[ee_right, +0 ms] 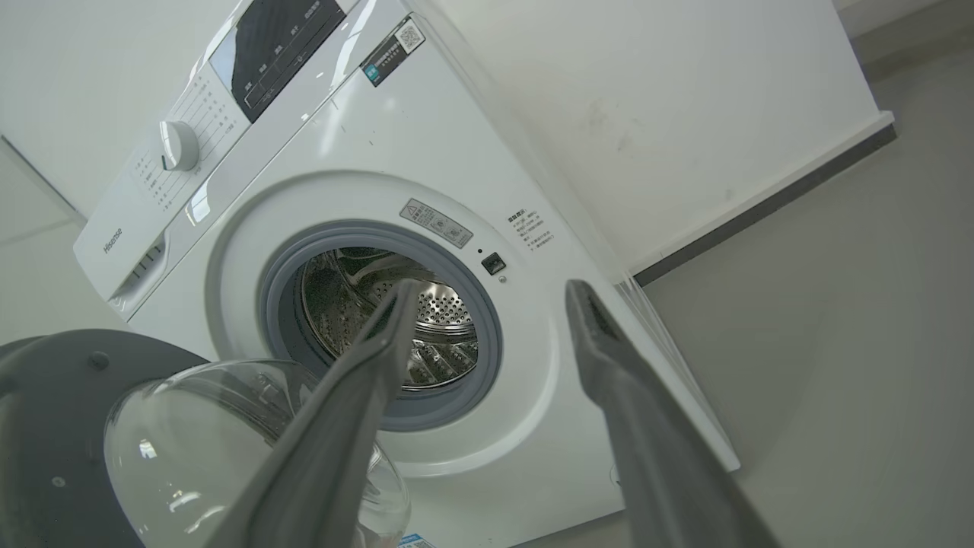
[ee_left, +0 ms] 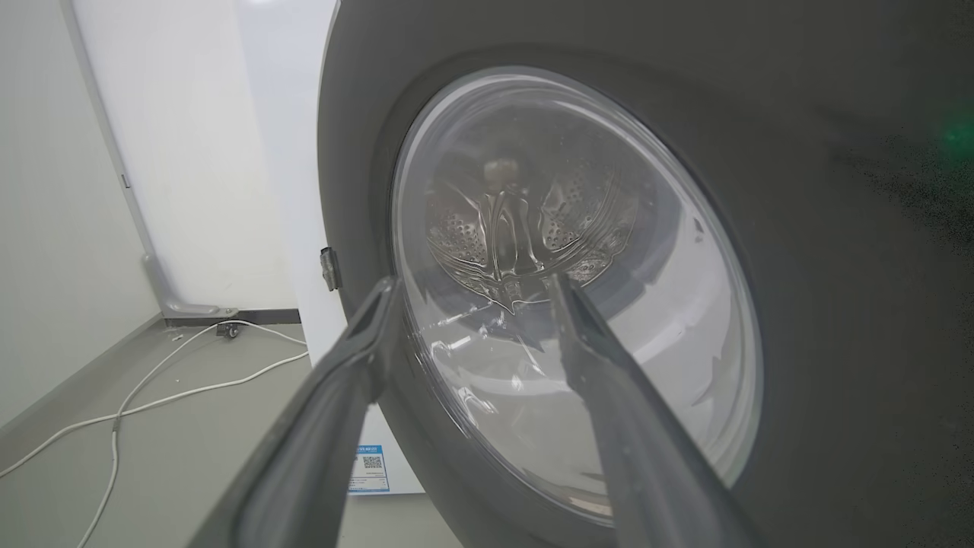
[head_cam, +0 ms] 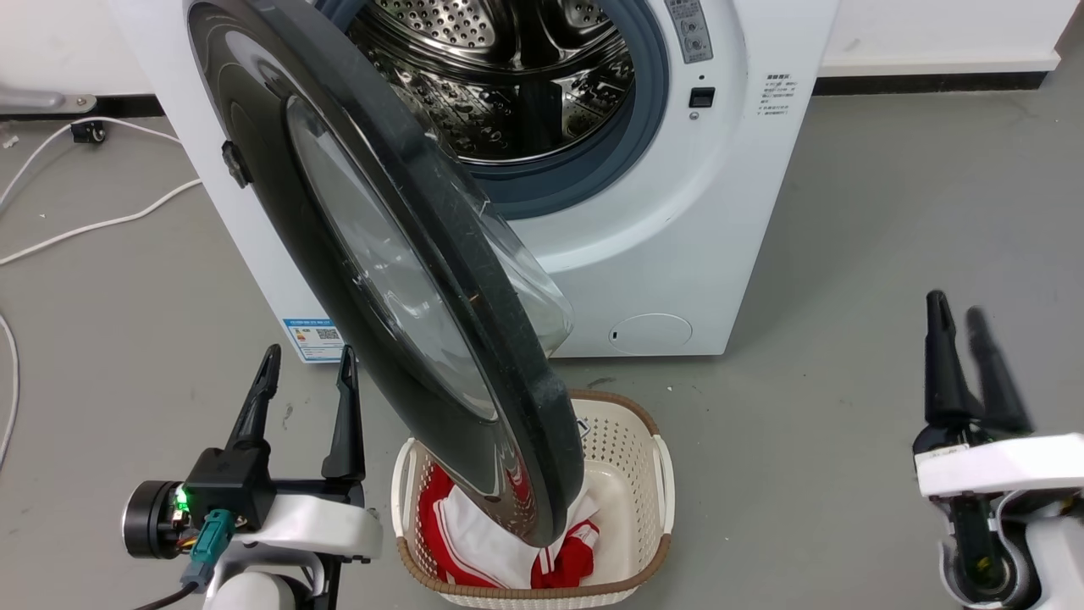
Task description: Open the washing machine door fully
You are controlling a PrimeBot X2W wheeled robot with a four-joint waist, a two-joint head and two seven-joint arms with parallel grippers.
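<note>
Left gripper (head_cam: 309, 352) sits just left of the door, fingers spread, gripping nothing. The one washing machine door (head_cam: 398, 280) is swung roughly halfway out over the one laundry basket (head_cam: 631, 440), so I'd say there's more swing to go. One washing machine (head_cam: 660, 254), drum exposed. Right gripper (head_cam: 955, 305) is off to the far right, fingers apart, empty too.

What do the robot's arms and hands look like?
The left gripper and the right gripper each have two long, thin black jaws ending in points, set on smooth white casing. The left one also has a little green light, a teal plug and a black cable.
</note>
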